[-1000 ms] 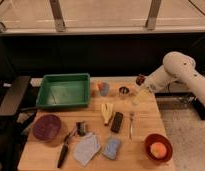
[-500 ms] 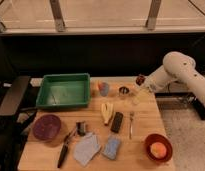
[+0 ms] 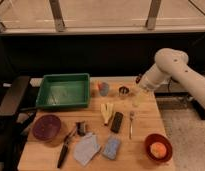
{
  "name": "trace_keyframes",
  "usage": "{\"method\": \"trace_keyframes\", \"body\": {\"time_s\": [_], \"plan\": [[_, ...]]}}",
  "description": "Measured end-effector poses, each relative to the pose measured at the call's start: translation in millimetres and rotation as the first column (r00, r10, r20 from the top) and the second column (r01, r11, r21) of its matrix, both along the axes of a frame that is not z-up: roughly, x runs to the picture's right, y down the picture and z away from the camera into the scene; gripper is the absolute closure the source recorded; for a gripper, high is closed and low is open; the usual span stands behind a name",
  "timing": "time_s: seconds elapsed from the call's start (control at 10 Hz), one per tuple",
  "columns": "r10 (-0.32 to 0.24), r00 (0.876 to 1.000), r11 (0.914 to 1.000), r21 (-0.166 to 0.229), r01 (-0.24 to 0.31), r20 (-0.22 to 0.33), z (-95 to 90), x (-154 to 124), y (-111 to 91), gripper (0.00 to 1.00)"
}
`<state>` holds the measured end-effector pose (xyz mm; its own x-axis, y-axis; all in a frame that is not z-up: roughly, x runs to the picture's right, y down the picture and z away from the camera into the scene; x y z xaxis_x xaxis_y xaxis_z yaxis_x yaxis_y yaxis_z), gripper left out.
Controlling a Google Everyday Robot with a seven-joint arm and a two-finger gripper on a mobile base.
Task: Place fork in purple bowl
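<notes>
Gripper (image 3: 138,99): positioned over the far right part of the table (image 3: 130,156), just far of the fork (image 3: 131,124). Whether it is wide or narrow cannot be told.

Fork: lies on the table right of centre, just right of a black slab (image 3: 116,122) and apart from the gripper.

Purple bowl (image 3: 46,127): near left, on the near side of the green tray (image 3: 63,91), well apart from the fork (the slab lies between them).

Red bowl (image 3: 158,147): near right.
</notes>
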<state>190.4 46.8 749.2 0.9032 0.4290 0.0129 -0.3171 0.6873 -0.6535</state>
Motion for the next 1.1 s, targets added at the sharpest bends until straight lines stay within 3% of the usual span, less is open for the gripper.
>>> {"method": "trace_keyframes", "body": {"time_s": [0.1,0.4,0.7,1.1], "plan": [[-0.052,0.998,0.9986,-0.009,0.051,-0.031,6.1,-1,13,0.2],[-0.093,0.993,0.9953,0.02,0.094,-0.066,26.1,-1,34,0.2],[-0.054,0.996,0.9979,0.033,0.056,-0.072,44.4,-2,50,0.2],[0.019,0.995,0.9998,0.003,-0.019,-0.099,73.5,4,69,0.2]]}}
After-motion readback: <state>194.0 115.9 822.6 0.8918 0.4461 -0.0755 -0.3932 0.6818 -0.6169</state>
